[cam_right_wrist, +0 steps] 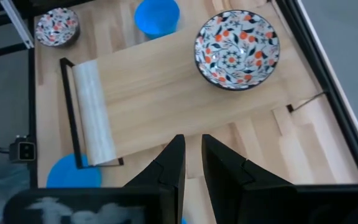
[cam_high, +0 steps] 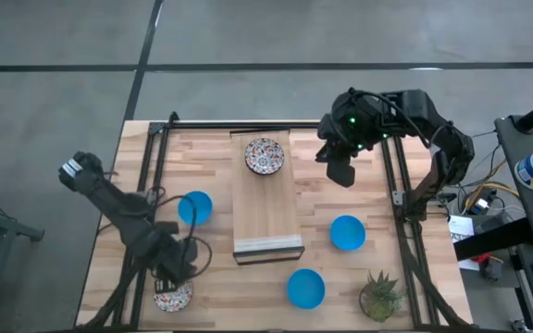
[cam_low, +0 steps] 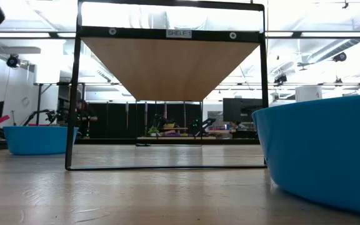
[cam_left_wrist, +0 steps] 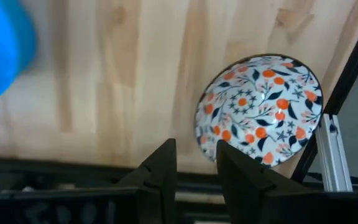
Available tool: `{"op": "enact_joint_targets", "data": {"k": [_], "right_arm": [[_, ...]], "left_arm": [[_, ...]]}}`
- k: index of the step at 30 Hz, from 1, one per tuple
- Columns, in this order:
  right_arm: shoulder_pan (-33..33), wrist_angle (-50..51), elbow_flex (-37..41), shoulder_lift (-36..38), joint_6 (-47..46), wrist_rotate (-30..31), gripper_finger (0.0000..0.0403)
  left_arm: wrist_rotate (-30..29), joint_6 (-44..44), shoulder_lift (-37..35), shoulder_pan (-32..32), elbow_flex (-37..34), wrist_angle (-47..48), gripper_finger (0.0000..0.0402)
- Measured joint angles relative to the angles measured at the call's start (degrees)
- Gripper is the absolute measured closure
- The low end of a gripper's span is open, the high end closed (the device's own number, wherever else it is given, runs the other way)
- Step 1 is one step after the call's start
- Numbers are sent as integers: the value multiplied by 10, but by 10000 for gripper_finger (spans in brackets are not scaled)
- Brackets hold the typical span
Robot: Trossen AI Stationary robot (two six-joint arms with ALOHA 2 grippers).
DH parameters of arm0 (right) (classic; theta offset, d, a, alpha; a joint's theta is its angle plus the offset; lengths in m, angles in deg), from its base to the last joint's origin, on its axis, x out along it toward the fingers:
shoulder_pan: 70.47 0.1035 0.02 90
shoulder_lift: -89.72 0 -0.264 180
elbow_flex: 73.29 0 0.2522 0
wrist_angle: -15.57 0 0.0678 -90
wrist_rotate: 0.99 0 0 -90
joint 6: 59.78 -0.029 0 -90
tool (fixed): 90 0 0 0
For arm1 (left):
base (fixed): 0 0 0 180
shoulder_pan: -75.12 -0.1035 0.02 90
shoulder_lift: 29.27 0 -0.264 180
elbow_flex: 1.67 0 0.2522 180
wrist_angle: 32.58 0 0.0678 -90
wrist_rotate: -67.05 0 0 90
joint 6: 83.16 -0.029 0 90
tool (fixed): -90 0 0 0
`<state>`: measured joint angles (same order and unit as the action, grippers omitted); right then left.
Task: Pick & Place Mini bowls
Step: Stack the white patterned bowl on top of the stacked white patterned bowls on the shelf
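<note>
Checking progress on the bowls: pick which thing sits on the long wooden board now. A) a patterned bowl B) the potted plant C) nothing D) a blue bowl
A: a patterned bowl rests on the far end of the board; the blue bowls lie on the table beside it.

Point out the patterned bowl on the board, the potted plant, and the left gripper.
patterned bowl on the board (cam_high: 265, 155): high view, inner centre.
potted plant (cam_high: 381, 294): high view, leaves.
left gripper (cam_left_wrist: 196, 163): left wrist view, midway between fingertips.
</note>
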<state>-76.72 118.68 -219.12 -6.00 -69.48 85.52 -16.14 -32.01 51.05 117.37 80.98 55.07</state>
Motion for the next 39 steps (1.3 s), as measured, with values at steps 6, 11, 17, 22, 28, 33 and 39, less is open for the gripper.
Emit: {"op": "enact_joint_targets", "data": {"k": [6, 11, 17, 22, 28, 33, 39], "right_arm": [[16, -4, 1, 0, -8, 2, 351], [27, -9, 6, 0, -9, 5, 351], [27, -16, 15, 0, -17, 7, 351], [27, -16, 19, 0, -20, 6, 351], [27, -16, 19, 0, -24, 6, 351], [27, -16, 19, 0, -24, 6, 351], [27, -17, 19, 0, -26, 6, 351]], "left_arm": [[-4, 8, 0, 36, -59, -87, 296], [-13, 13, -1, 49, -96, -104, 296], [-16, 15, -1, 49, -131, -135, 296], [-9, 20, -1, 50, -155, -184, 296], [-5, 28, -1, 50, -174, -195, 296], [18, 45, -1, 50, -200, -267, 296], [18, 60, -1, 50, -205, -263, 296]]}}
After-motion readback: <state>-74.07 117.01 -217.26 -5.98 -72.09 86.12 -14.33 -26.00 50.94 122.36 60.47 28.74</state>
